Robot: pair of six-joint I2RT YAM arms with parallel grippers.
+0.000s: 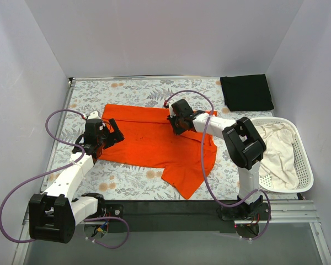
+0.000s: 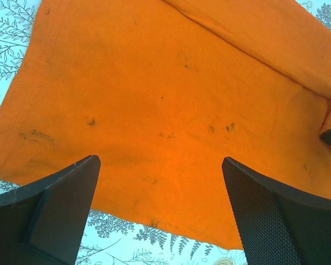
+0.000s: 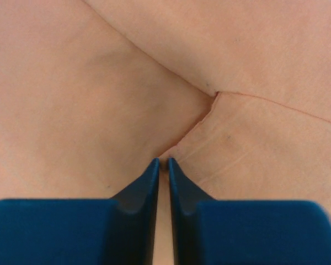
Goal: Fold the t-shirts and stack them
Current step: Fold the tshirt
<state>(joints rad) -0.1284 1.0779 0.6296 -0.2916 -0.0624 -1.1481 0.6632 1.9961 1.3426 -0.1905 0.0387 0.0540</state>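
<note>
The orange t-shirt (image 1: 149, 144) lies spread on the floral cloth, partly folded, with one sleeve pointing to the near right. It fills the left wrist view (image 2: 171, 83) and the right wrist view (image 3: 99, 83). My left gripper (image 1: 113, 134) is open and empty at the shirt's left edge, its jaws (image 2: 160, 161) straddling the hem well above the fabric. My right gripper (image 1: 174, 122) is at the shirt's middle, shut (image 3: 163, 162) on a pinch of orange fabric by a seam. The black t-shirt (image 1: 246, 92) lies folded at the far right.
A white slatted basket (image 1: 304, 165) holding pale cloth (image 1: 277, 152) stands at the right edge, close to my right arm. The floral tablecloth (image 1: 127, 185) covers the table. Grey walls close in the left, back and right sides.
</note>
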